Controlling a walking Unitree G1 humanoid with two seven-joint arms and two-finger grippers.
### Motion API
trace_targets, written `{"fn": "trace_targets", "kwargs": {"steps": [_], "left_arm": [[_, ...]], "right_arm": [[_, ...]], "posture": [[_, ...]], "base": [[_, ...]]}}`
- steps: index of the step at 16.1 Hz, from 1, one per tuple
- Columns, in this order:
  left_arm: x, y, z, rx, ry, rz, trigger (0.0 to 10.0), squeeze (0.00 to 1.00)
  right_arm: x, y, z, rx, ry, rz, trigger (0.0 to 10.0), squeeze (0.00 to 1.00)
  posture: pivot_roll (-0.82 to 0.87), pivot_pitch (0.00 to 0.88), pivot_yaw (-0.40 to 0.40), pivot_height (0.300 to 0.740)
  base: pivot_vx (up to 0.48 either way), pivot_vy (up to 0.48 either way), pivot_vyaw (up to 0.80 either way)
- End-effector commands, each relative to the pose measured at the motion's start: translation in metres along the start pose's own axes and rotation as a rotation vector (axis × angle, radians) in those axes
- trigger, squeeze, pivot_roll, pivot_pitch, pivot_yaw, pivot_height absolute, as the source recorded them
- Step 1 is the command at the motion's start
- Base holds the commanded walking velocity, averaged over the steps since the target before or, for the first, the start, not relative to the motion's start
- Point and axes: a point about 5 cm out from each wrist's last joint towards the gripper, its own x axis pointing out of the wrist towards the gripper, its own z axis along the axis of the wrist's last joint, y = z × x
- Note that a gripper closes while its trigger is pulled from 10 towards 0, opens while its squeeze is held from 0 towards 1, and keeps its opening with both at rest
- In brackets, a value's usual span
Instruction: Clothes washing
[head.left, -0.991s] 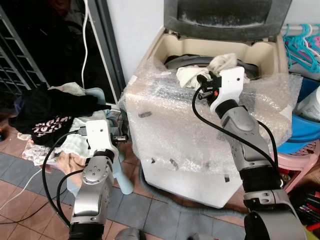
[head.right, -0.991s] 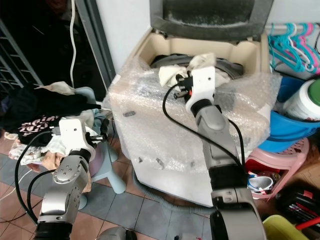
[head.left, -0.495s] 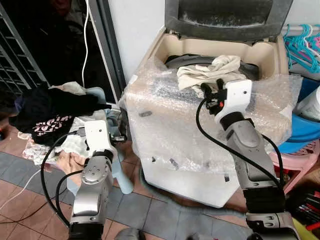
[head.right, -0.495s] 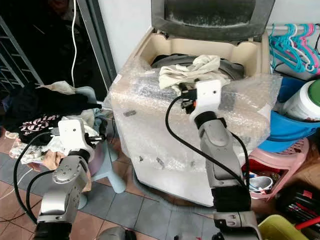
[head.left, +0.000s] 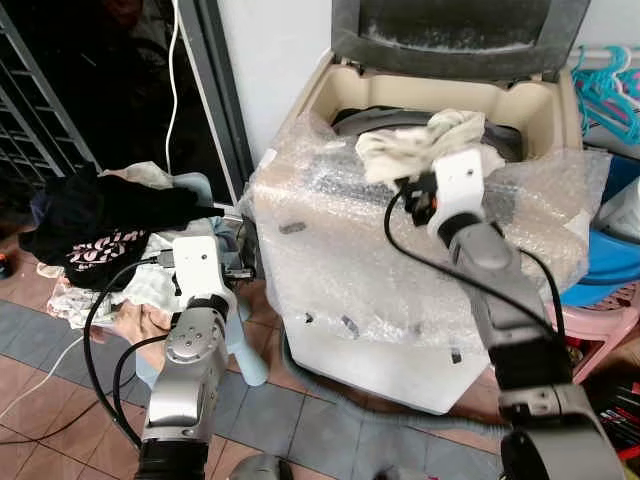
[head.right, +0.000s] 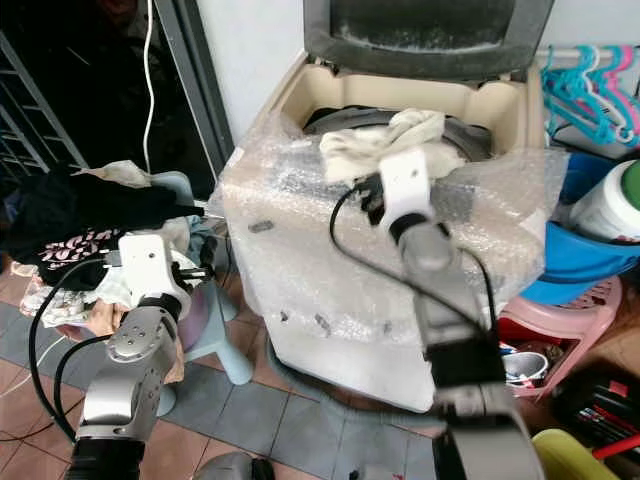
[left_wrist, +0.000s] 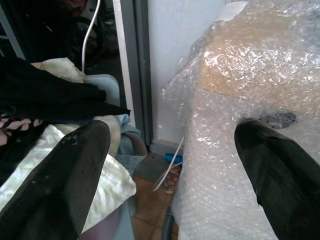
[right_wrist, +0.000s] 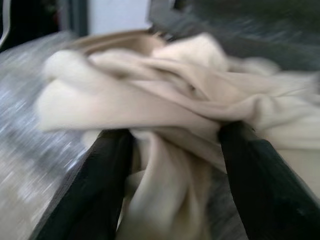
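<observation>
A cream cloth (head.left: 425, 140) lies bunched over the front rim of the washing machine's (head.left: 350, 280) open tub, its lid (head.left: 450, 35) raised behind. My right gripper (head.left: 418, 183) is pressed up against the cloth. In the right wrist view its fingers (right_wrist: 112, 175) stand apart, open, with folds of the cream cloth (right_wrist: 165, 100) between them. My left gripper (head.left: 240, 270) hangs open low beside the machine's left wall, near a pile of dark and light clothes (head.left: 95, 225). Nothing is between its fingers (left_wrist: 70, 175).
Bubble wrap (head.left: 320, 220) covers the machine's top and front. The clothes pile rests on a pale blue stool (head.left: 245, 350) by a dark doorway. A blue basin (head.left: 605, 260), a pink stool (head.left: 600, 320), teal hangers (head.left: 610, 90) and a white jar (head.right: 610, 205) crowd the right side.
The right gripper let go of the cream cloth at the tub's rim, drew back a little, and has now pushed forward into it again. The left arm has barely moved.
</observation>
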Motion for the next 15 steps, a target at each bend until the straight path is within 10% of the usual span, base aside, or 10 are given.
{"fn": "trace_targets", "kwargs": {"steps": [1,4,9,15], "left_arm": [[0.000,0.004,-0.002,0.014,0.011,0.029,10.0,0.00],[-0.001,0.010,-0.002,0.014,0.016,0.076,10.0,0.00],[-0.001,0.008,-0.003,0.008,0.016,0.062,10.0,0.00],[0.001,0.007,-0.001,0.002,0.005,0.046,10.0,0.00]], "right_arm": [[0.005,-0.019,0.021,0.018,-0.096,-0.090,10.0,1.00],[-0.001,-0.041,0.050,0.015,-0.279,-0.133,10.0,1.00],[-0.014,-0.056,0.044,-0.007,-0.284,-0.175,10.0,1.00],[-0.048,-0.004,0.017,0.035,-0.280,0.041,10.0,1.00]], "posture": [[-0.04,0.000,0.081,0.740],[-0.04,0.000,0.073,0.740],[-0.05,0.000,0.079,0.740],[-0.06,0.000,0.093,0.740]], "base": [[0.000,0.000,0.00],[0.000,0.000,0.00],[0.000,0.000,0.00],[0.000,0.114,0.00]]}}
